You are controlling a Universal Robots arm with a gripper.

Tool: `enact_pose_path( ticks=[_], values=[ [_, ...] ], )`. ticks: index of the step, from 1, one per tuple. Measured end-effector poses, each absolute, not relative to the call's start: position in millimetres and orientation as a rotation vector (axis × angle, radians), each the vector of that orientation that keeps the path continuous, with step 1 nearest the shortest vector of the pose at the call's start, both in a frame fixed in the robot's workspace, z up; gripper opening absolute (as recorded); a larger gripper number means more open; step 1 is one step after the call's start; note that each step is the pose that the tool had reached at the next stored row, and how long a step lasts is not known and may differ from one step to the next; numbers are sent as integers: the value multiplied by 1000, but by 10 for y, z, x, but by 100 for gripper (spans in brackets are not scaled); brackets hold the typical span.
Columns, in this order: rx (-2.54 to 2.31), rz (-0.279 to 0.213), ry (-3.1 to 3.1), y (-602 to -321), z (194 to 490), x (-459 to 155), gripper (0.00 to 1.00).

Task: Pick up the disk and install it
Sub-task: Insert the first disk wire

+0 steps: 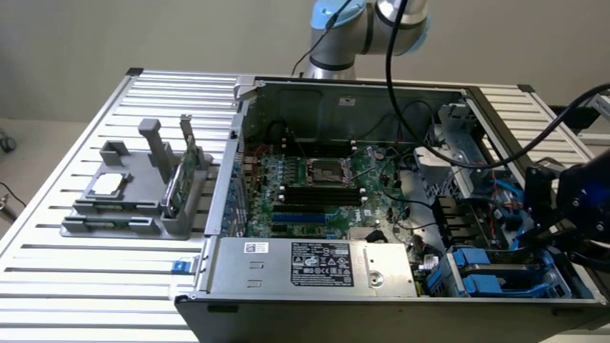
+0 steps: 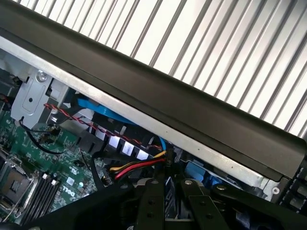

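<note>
Over the drive-bay corner of the open computer case, the black jaws of the robot arm (image 1: 336, 43) hang low, close to the case wall. Whether they are spread, pressed together or pinching something cannot be told, because the dark parts between them run together in the wrist view.

Just below them is the disk (image 1: 503, 271), a flat silver-grey metal hard drive framed by a blue plastic carrier. It lies flat in the bay at the exterior view's lower right, close against the wall. A bundle of red, yellow and black wires (image 2: 139, 166) runs just beside the jaws. Past it lies the green motherboard (image 1: 324, 187), and a silver power-supply box with a black label (image 1: 319, 264) sits along the near edge of the case.

Well apart, on the slatted aluminium tabletop (image 1: 86, 286), a grey plastic fixture (image 1: 124, 223) holds a small square silver processor chip (image 1: 108, 184) and a thin green circuit card (image 1: 191, 153).

The pick-up looks finished, as the disk is already at its bay and not on the tabletop. Only the last part of the installation seems open: the pictures do not show whether the carrier is pushed fully home.
</note>
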State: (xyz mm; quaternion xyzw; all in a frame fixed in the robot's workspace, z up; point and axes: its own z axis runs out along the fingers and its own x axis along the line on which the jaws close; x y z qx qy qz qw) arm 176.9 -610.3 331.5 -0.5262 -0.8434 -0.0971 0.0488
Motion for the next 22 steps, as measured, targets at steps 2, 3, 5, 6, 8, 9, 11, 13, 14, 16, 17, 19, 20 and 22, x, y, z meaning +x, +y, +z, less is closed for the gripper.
enact_pose_path(
  ticks=[2, 3, 5, 6, 8, 9, 11, 13, 14, 16, 17, 19, 20, 22],
  values=[
    [-1602, -291, -2566, -6096, 3315, 1769, 18],
    [-1601, -288, -2564, -6094, 3316, 1769, 18],
    [-1598, -279, -2556, -6092, 3329, 1768, 18],
    [-1597, -273, -2551, -6092, 3336, 1768, 18],
    [-1593, -263, -2542, -6091, 3351, 1767, 18],
    [-1592, -258, -2538, -6091, 3358, 1766, 18],
    [-1589, -248, -2530, -6091, 3376, 1764, 18],
    [-1586, -239, -2522, -6090, 3393, 1761, 18],
    [-1585, -235, -2518, -6090, 3401, 1759, 18],
    [-1585, -228, -2510, -6090, 3413, 1757, 18],
    [-1585, -223, -2504, -6090, 3415, 1757, 18],
    [-1591, -218, -2491, -6090, 3416, 1755, 18],
    [-1596, -216, -2484, -6090, 3415, 1755, 18],
    [-1609, -214, -2467, -6090, 3415, 1755, 18]
  ],
)
